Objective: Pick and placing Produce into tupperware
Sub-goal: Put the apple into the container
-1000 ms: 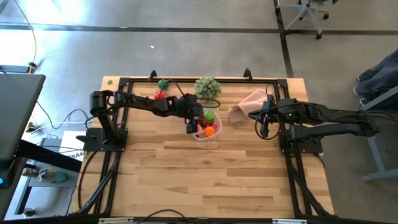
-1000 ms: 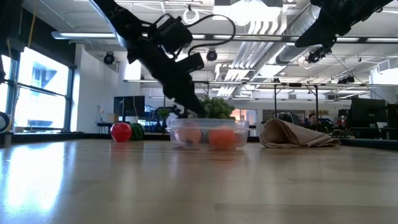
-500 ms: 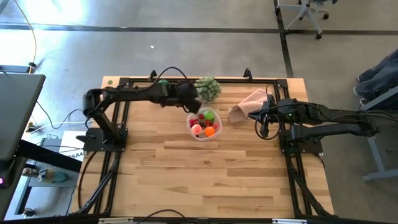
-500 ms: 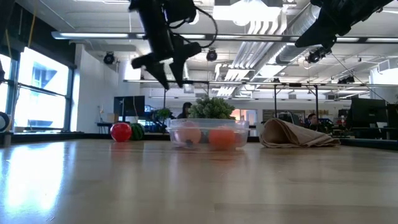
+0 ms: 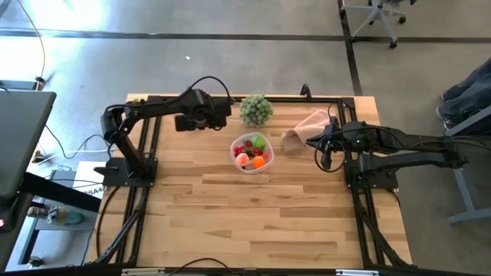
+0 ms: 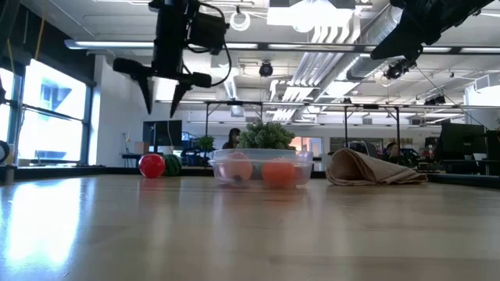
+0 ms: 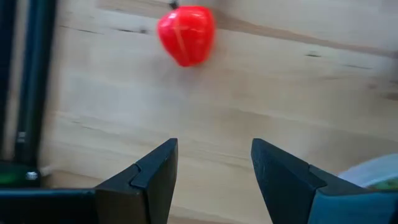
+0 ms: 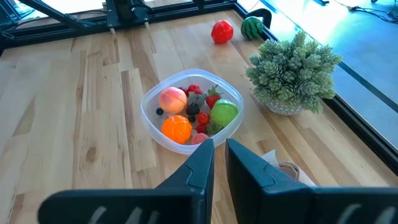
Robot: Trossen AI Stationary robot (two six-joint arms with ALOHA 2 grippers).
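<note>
Red and green produce (image 8: 222, 31), two loose

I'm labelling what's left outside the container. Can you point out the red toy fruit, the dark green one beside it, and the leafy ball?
red toy fruit (image 8: 222, 31), right wrist view, its rounded middle.
dark green one (image 8: 252, 28), right wrist view, its striped side.
leafy ball (image 8: 293, 70), right wrist view, centre of the foliage.
</note>
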